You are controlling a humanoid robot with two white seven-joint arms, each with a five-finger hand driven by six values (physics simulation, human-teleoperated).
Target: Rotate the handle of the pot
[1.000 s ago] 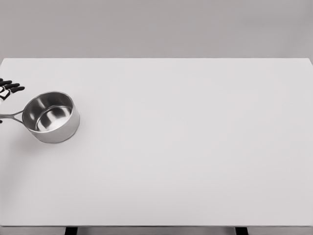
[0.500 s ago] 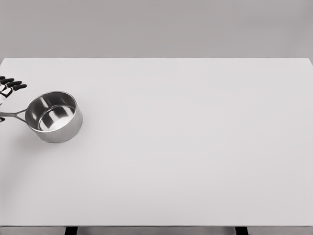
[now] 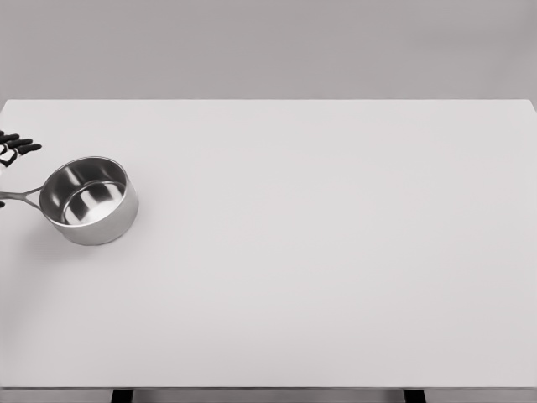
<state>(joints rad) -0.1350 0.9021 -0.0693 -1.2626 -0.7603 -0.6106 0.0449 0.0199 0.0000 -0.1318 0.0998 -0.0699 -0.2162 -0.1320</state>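
Head view: pot (image 3: 90, 201) on white table (image 3: 336, 252).

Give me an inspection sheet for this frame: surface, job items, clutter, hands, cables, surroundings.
Surface: white table, plain and flat.
Job's things: steel pot upright at the far left, nothing inside; its handle points left and runs off the picture edge.
Clutter: nothing seen.
Hands: left hand at the left edge, only dark fingertips visible, just behind the handle; grip cannot be judged. Right hand not in view.
Cables: nothing seen.
Surroundings: plain grey backdrop.
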